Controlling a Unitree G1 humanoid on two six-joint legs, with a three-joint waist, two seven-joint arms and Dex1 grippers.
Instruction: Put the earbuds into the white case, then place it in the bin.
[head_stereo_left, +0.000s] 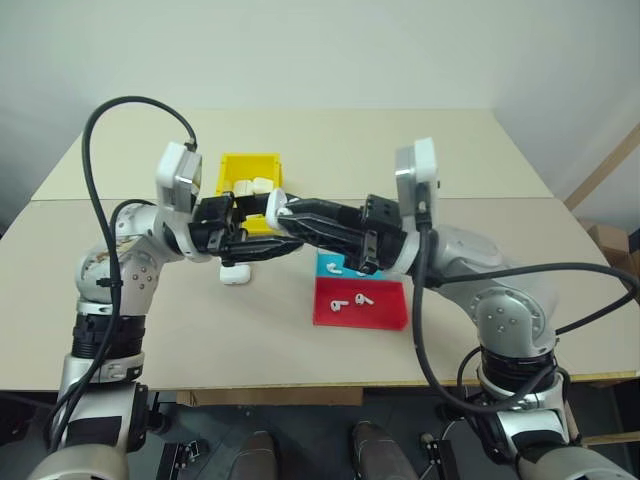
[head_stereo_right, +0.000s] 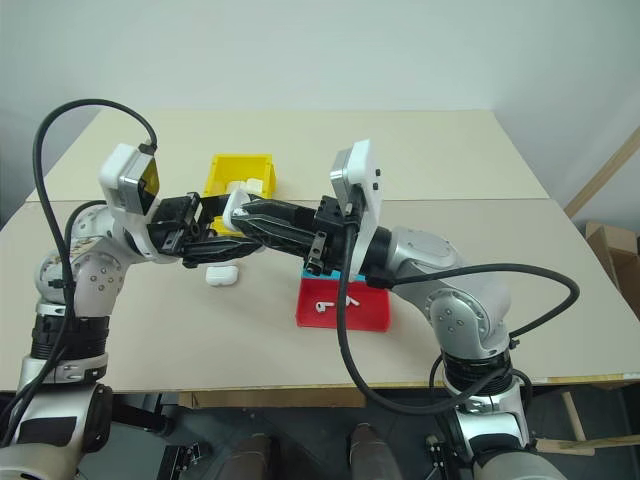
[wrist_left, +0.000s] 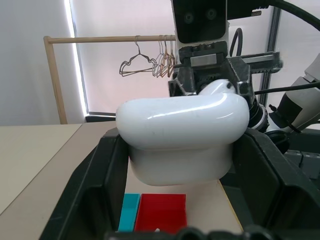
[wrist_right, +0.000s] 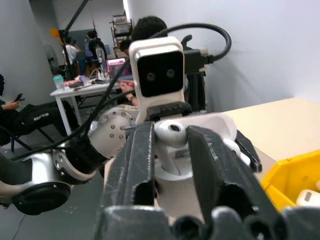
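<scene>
My left gripper (wrist_left: 182, 167) is shut on the white case (wrist_left: 182, 135) and holds it above the table with the lid tipped open (head_stereo_left: 277, 205). My right gripper (wrist_right: 170, 145) reaches in from the right and is shut on one of the earbuds (wrist_right: 171, 131), whose stem points down into the open case. Two more earbuds (head_stereo_left: 349, 300) lie in the red tray (head_stereo_left: 385, 315). The yellow bin (head_stereo_left: 228, 165) stands just behind the two grippers with white cases (head_stereo_left: 252, 185) inside it.
Another white case (head_stereo_left: 236, 275) lies on the table below my left gripper. A blue tray (head_stereo_left: 324, 262) adjoins the red one and holds an earbud (head_stereo_left: 334, 268). People sit at a desk (wrist_right: 30, 115) beyond the table.
</scene>
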